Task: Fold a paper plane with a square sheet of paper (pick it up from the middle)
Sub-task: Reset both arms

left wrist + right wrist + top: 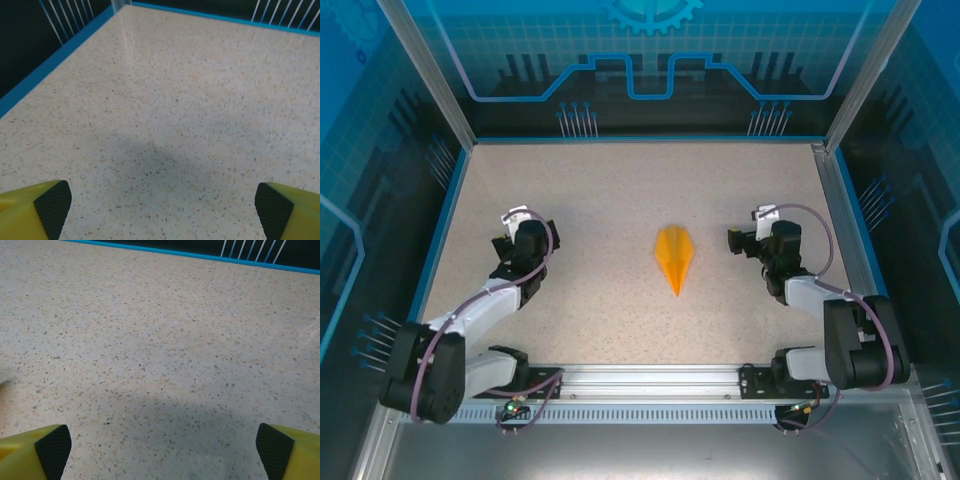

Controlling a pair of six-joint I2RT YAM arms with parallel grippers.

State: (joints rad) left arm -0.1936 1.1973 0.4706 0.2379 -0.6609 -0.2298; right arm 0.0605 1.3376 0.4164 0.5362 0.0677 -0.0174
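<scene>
**STATUS: BOTH GRIPPERS OPEN, PLANE ON TABLE BETWEEN THEM**

Left gripper (162,206): the jaws stand fully apart. The black pads (52,205) on its yellow fingers sit at opposite edges of the left wrist view. Nothing is held, and only bare speckled table (190,100) lies between and ahead of the fingers.

Right gripper (164,447): the jaws are likewise spread wide and hold nothing. Bare table lies between and ahead of its fingers.

Plane (674,257): an orange dart with a centre crease, lying on the table. In the top view it is between the two grippers and touches neither. It lies to the right of the left gripper and well apart from it. It lies to the left of the right gripper and nearer to that one. Its pointed tip faces the arm bases.
</scene>
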